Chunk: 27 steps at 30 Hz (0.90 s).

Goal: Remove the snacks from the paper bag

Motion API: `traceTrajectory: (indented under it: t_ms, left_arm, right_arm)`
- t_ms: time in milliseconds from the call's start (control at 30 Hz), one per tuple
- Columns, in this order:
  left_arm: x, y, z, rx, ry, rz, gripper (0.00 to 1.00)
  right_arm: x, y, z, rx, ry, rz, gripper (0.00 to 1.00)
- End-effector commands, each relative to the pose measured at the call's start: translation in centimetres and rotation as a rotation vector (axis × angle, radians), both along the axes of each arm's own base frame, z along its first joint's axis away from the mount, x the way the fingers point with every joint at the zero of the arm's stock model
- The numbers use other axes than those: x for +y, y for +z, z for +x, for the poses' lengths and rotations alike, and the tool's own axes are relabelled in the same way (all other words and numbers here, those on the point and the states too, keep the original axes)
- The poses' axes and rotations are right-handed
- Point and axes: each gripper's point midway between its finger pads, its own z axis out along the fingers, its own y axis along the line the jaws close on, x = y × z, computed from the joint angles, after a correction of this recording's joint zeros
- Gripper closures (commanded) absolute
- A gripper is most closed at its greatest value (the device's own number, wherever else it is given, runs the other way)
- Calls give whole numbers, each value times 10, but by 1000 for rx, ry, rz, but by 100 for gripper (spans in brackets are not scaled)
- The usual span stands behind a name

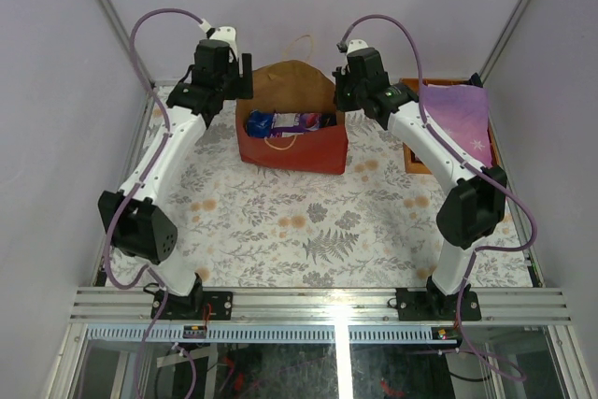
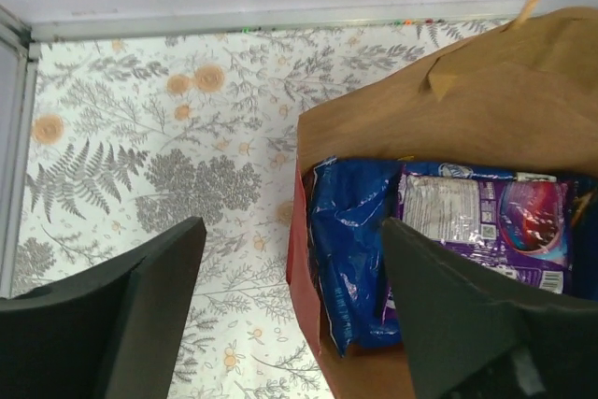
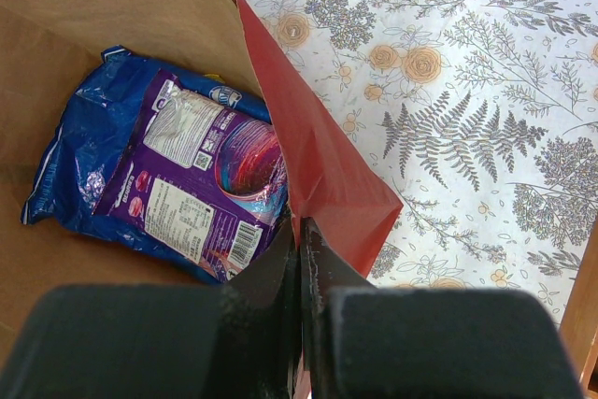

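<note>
Top external view: we see a floral tablecloth (image 1: 308, 231) between pale walls (image 1: 308, 7), the paper bag (image 1: 294, 151) at 12 o'clock, mouth up, long axis 9-to-3, snacks (image 1: 291, 121) inside, left gripper (image 2: 291, 249) agape at its 9 o'clock end, right gripper (image 3: 301, 235) pinching its 3 o'clock rim.

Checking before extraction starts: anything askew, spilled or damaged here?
No spill or tear visible. The paper bag has its right rim bent out of shape where the right gripper pinches it. The lilac sheet lies skewed across the orange tray.
</note>
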Motion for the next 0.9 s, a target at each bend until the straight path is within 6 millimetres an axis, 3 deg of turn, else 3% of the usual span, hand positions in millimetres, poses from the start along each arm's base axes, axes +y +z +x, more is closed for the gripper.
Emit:
traceTrajectory:
  t_ms: [0, 233, 300, 367, 433, 467, 867]
  left_arm:
    - [7, -13, 13, 31, 45, 38, 19]
    - [4, -39, 28, 87, 36, 42, 20]
    - [6, -45, 32, 99, 40, 44, 33]
    - [7, -49, 36, 104, 48, 37, 71]
    - [9, -51, 40, 106, 55, 28, 93]
    - [8, -52, 41, 105, 53, 25, 100]
    - [5, -37, 45, 55, 45, -9, 100]
  right_arm:
    - [12, 101, 7, -255, 23, 165, 100]
    - [12, 91, 8, -240, 22, 156, 100]
    - [13, 89, 10, -240, 23, 153, 100]
    - [14, 87, 11, -238, 24, 148, 100]
    - [14, 84, 15, -235, 22, 140, 100]
    - [15, 83, 16, -236, 22, 137, 100]
    - [22, 69, 55, -263, 10, 46, 100]
